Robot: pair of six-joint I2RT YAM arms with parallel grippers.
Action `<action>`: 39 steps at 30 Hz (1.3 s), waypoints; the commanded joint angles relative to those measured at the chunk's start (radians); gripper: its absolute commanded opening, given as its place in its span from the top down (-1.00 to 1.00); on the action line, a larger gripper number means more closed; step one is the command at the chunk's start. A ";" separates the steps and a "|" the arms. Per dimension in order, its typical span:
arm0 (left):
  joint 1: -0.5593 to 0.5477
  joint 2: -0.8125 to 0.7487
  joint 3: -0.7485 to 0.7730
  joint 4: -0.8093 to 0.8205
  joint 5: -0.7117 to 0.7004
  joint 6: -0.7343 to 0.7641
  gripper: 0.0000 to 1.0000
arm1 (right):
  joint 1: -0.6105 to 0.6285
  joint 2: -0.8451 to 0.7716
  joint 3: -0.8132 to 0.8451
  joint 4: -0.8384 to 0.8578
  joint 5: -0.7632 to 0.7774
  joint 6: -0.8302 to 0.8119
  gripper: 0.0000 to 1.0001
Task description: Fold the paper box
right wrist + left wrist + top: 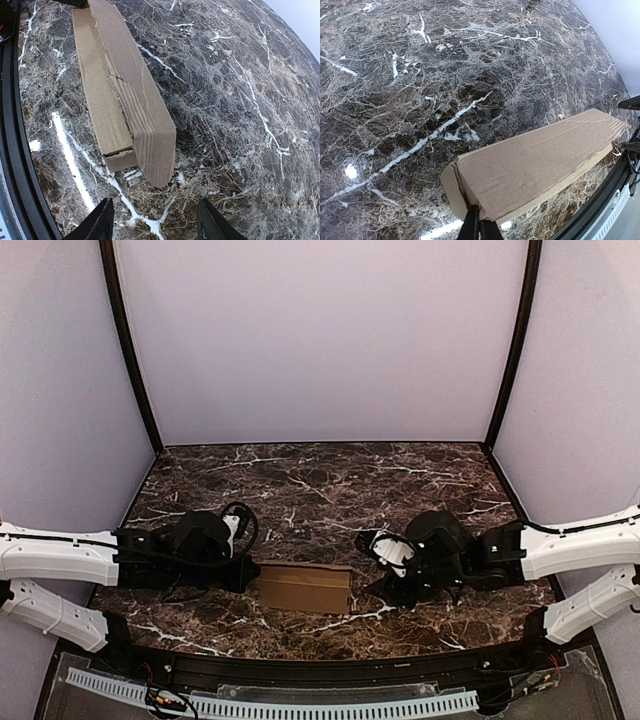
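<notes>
My left gripper (479,227) is clamped tight at the near end of the paper box (535,165). The view cuts the fingers off, so I cannot tell whether a flap edge is caught between them. My right gripper (155,222) stands spread with nothing between its fingers, just short of the box's other end, where a loose flap (156,150) droops over. The box lies flat on the marble table (320,480) near its front edge, its inside hidden.
</notes>
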 commanded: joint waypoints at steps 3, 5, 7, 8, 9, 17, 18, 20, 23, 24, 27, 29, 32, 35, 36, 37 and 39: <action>-0.005 0.016 0.004 -0.115 0.042 -0.010 0.99 | 0.006 0.057 0.046 0.076 0.027 -0.035 0.03; -0.005 0.021 0.012 -0.120 0.047 -0.008 0.99 | 0.006 0.073 0.055 0.085 0.042 -0.038 0.12; -0.005 0.027 0.020 -0.124 0.052 -0.008 0.99 | 0.006 0.087 0.062 0.098 0.055 -0.043 0.23; -0.005 0.028 0.022 -0.126 0.053 -0.007 0.99 | 0.007 0.093 0.068 0.102 0.060 -0.045 0.29; -0.006 0.030 0.027 -0.129 0.055 -0.006 0.99 | 0.008 0.098 0.074 0.103 0.062 -0.047 0.35; -0.005 0.022 0.055 -0.162 0.048 -0.001 0.99 | 0.013 0.114 0.097 0.106 0.068 -0.059 0.97; -0.006 0.021 0.056 -0.163 0.046 -0.002 0.99 | 0.015 0.114 0.099 0.106 0.067 -0.056 1.00; -0.005 0.018 0.055 -0.165 0.040 -0.006 0.99 | 0.015 0.115 0.107 0.101 0.060 -0.047 1.00; -0.008 0.014 0.051 -0.164 0.033 -0.015 0.99 | 0.018 0.111 0.114 0.099 0.029 -0.028 1.00; -0.011 0.013 0.049 -0.164 0.020 -0.016 0.99 | 0.018 0.109 0.115 0.100 0.021 -0.021 1.00; -0.033 0.009 0.051 -0.166 -0.016 -0.018 0.99 | 0.017 0.102 0.118 0.098 0.002 0.000 1.00; -0.052 0.010 0.054 -0.167 -0.045 -0.020 0.99 | 0.017 0.097 0.122 0.093 -0.010 0.046 1.00; -0.075 0.021 0.063 -0.166 -0.085 -0.027 0.99 | 0.018 0.080 0.122 0.090 -0.020 0.088 1.00; -0.099 0.036 0.069 -0.162 -0.103 -0.036 0.93 | 0.018 0.060 0.126 0.077 -0.027 0.120 1.00; -0.103 0.042 0.069 -0.154 -0.105 -0.038 0.92 | 0.018 0.054 0.127 0.075 -0.033 0.127 1.00; -0.111 0.047 0.065 -0.144 -0.106 -0.040 0.92 | 0.018 0.049 0.125 0.075 -0.038 0.133 1.00; -0.116 0.050 0.057 -0.126 -0.103 -0.046 0.92 | 0.018 0.043 0.122 0.074 -0.045 0.143 1.00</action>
